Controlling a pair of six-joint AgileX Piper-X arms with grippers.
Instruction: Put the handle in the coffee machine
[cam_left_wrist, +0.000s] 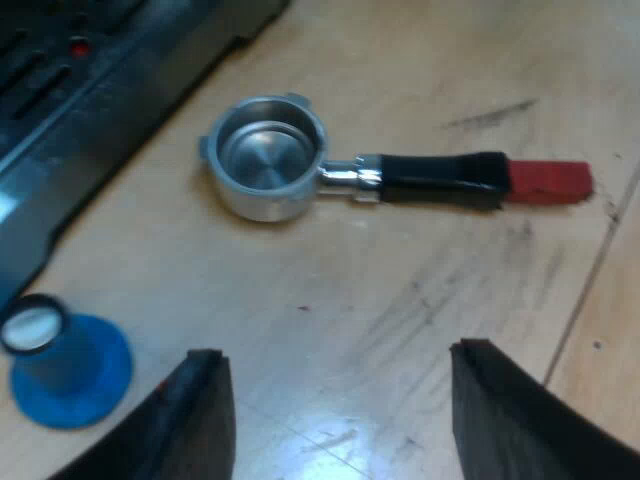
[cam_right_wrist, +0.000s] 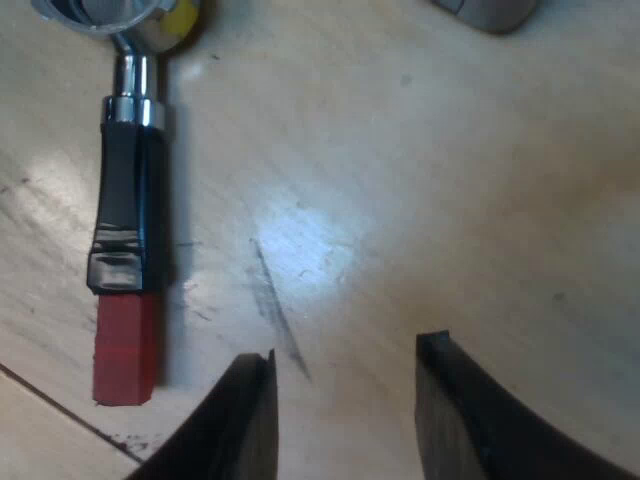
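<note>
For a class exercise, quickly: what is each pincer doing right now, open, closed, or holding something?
Left pincer: open, holding nothing, near the holder.
Right pincer: open, holding nothing, by the holder's red end.

Holder (cam_left_wrist: 265, 158): silver metal bowl, glossy black handle (cam_left_wrist: 440, 180), red end (cam_left_wrist: 548, 182). Table (cam_left_wrist: 400, 300) under the holder: pale wood grain, dark scuff streaks, thin dark seam lines. Tamper (cam_left_wrist: 70, 365) near the holder: blue, black-rimmed white top. Espresso machine (cam_left_wrist: 80, 80) beside the holder: dark grey, one red spot. Left gripper (cam_left_wrist: 335, 365) and right gripper (cam_right_wrist: 345, 350): black fingers.
</note>
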